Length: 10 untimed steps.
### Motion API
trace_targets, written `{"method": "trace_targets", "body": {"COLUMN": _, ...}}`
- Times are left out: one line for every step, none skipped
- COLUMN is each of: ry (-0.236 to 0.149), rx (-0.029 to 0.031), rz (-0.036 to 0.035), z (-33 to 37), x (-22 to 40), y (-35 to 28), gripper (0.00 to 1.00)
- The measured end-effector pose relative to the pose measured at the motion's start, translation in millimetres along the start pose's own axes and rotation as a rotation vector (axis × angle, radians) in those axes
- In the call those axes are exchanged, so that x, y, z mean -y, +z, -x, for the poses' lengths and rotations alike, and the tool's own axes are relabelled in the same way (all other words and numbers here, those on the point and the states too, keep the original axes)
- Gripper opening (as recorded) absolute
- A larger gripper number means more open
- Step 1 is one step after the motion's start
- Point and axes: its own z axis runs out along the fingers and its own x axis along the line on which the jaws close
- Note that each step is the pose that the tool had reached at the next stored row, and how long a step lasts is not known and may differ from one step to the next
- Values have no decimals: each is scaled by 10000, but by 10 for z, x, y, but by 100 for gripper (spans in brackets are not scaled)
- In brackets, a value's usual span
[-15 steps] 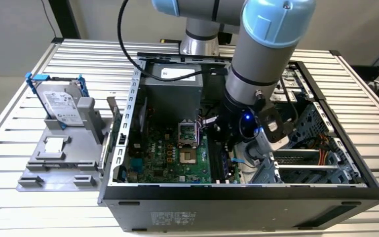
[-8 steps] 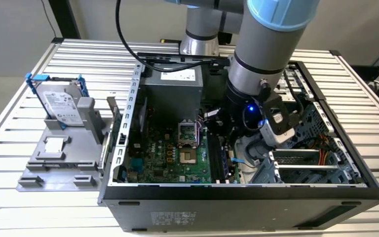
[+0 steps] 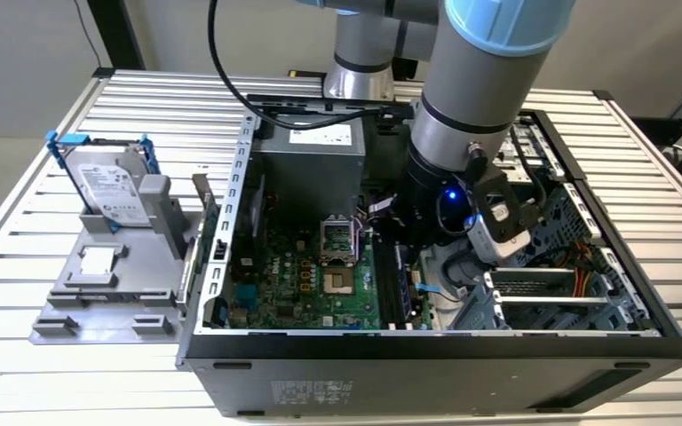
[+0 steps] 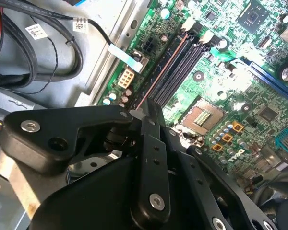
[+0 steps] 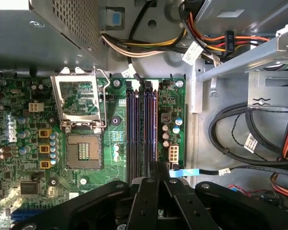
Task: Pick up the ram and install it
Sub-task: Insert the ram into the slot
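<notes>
slatted metal table (image 3: 33, 373), open computer case (image 3: 436, 355), pincer (image 5: 156, 165) over motherboard slots (image 5: 141, 129), clenched on thin ram (image 4: 156, 85)

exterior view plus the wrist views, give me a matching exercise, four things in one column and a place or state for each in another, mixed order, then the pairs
Things:
1. hard drive
2. gripper
3. processor socket
4. computer case

Places or states:
A. lid open, nothing in it
B. standing in a grey holder outside the case, at the exterior view's left
C. lying on the slatted table, side open
D. down inside the case, over the memory slots

Pairs: 1-B, 2-D, 3-A, 4-C
</notes>
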Motion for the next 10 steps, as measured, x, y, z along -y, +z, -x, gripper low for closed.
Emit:
{"method": "trace_targets", "body": {"ry": 0, "rx": 0, "rz": 0, "z": 0, "x": 0, "y": 0, "gripper": 0}}
{"method": "trace_targets", "body": {"ry": 0, "rx": 0, "rz": 0, "z": 0, "x": 0, "y": 0, "gripper": 0}}
{"method": "trace_targets", "body": {"ry": 0, "rx": 0, "rz": 0, "z": 0, "x": 0, "y": 0, "gripper": 0}}
{"method": "trace_targets", "body": {"ry": 0, "rx": 0, "rz": 0, "z": -1, "x": 0, "y": 0, "gripper": 0}}
{"method": "trace_targets", "body": {"ry": 1, "rx": 0, "rz": 0, "z": -1, "x": 0, "y": 0, "gripper": 0}}
{"method": "trace_targets", "body": {"ry": 0, "rx": 0, "rz": 0, "z": -1, "x": 0, "y": 0, "gripper": 0}}
{"method": "trace_targets", "body": {"ry": 1, "rx": 0, "rz": 0, "z": -1, "x": 0, "y": 0, "gripper": 0}}
{"method": "trace_targets", "body": {"ry": 0, "rx": 0, "rz": 0, "z": -1, "x": 0, "y": 0, "gripper": 0}}
{"method": "trace_targets", "body": {"ry": -7, "rx": 0, "rz": 0, "z": -1, "x": 0, "y": 0, "gripper": 0}}
{"method": "trace_targets", "body": {"ry": -68, "rx": -1, "rz": 0, "z": -1, "x": 0, "y": 0, "gripper": 0}}
